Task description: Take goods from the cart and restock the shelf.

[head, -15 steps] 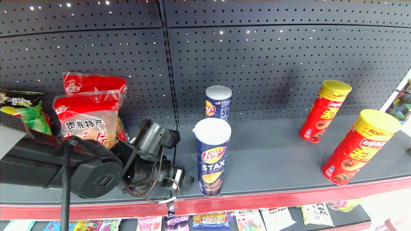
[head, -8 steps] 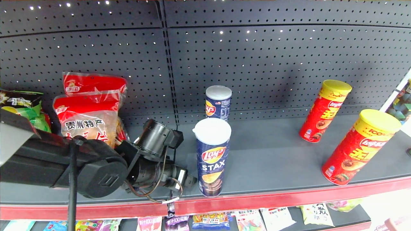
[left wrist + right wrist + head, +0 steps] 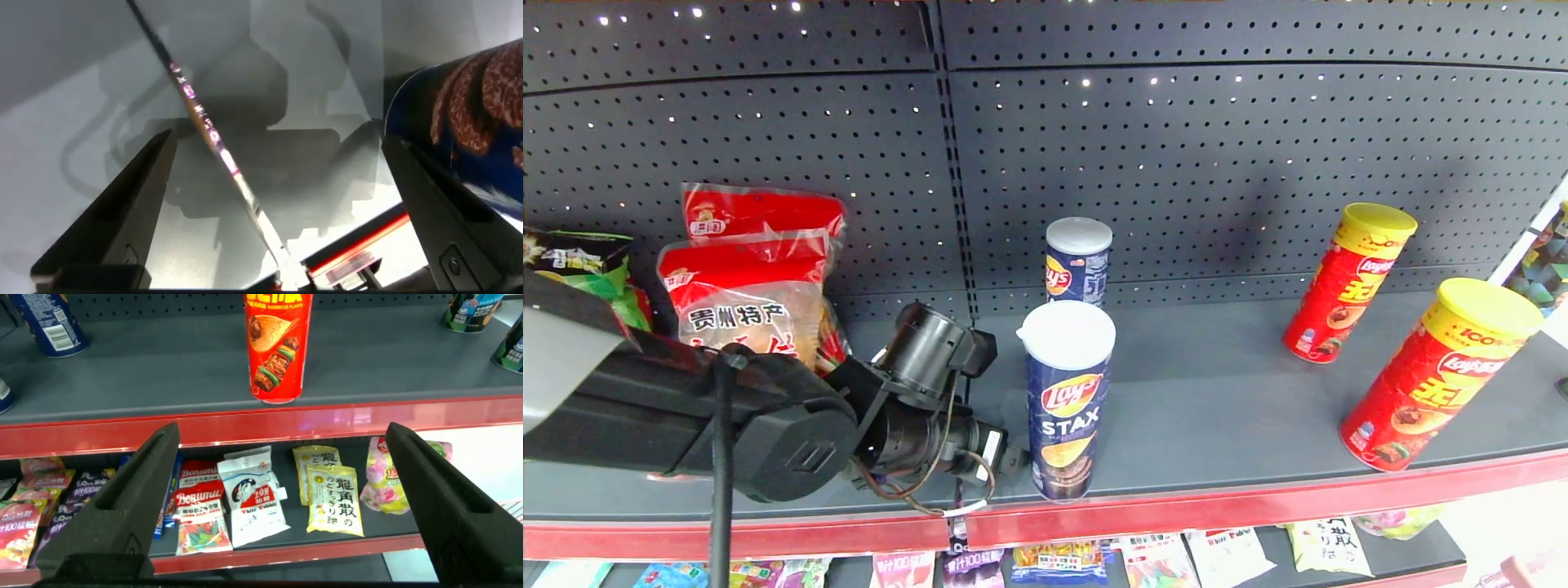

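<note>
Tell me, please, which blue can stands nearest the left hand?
The front blue can, at the edge of the shelf beside the left hand; the rear blue can stands farther back.

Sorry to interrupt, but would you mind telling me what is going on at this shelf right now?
The robot is restocking a shop shelf. Its left pincer is open, low over the shelf board beside the front blue can, which stands upright near the front edge and is not gripped. The right pincer is open and empty, facing a red can from in front of the shelf.
</note>
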Controlling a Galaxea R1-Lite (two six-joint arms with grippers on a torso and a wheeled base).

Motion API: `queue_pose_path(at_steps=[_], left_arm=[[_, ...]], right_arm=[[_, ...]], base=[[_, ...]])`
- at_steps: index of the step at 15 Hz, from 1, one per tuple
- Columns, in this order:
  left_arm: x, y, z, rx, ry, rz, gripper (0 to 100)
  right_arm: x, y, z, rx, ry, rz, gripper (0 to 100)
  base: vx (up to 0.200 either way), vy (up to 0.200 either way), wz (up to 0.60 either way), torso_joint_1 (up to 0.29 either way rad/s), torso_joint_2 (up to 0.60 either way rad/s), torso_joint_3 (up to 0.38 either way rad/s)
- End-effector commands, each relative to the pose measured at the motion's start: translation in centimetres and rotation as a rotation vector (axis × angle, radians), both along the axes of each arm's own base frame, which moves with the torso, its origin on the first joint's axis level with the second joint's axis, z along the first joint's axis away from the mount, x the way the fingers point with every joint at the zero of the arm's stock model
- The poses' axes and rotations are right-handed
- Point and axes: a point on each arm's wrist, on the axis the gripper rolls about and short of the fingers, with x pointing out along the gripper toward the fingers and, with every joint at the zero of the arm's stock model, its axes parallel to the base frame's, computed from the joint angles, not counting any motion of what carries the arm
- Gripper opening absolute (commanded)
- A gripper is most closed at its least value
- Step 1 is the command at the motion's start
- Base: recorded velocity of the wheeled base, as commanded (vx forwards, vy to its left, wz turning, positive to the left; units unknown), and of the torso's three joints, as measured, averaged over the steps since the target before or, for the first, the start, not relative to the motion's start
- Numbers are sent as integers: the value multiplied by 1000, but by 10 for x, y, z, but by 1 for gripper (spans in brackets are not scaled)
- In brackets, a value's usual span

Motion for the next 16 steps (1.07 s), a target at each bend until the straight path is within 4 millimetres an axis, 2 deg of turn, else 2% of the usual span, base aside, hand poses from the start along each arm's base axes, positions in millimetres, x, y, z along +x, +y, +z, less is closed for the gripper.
queue_pose_path(at_steps=[1,12,16], left_arm=[[2,-2,0,-2,-4,0,100],[8,-12,-2,-5,-8,-12,100],[7,-10,0,-4,-12,-8,100]], right_arm=[[0,0,0,0,-1,0,100],[0,0,0,0,-1,0,100],[0,0,0,0,-1,0,100]], base=[[0,0,0,0,0,0],[0,0,0,0,0,0],[0,0,0,0,0,0]])
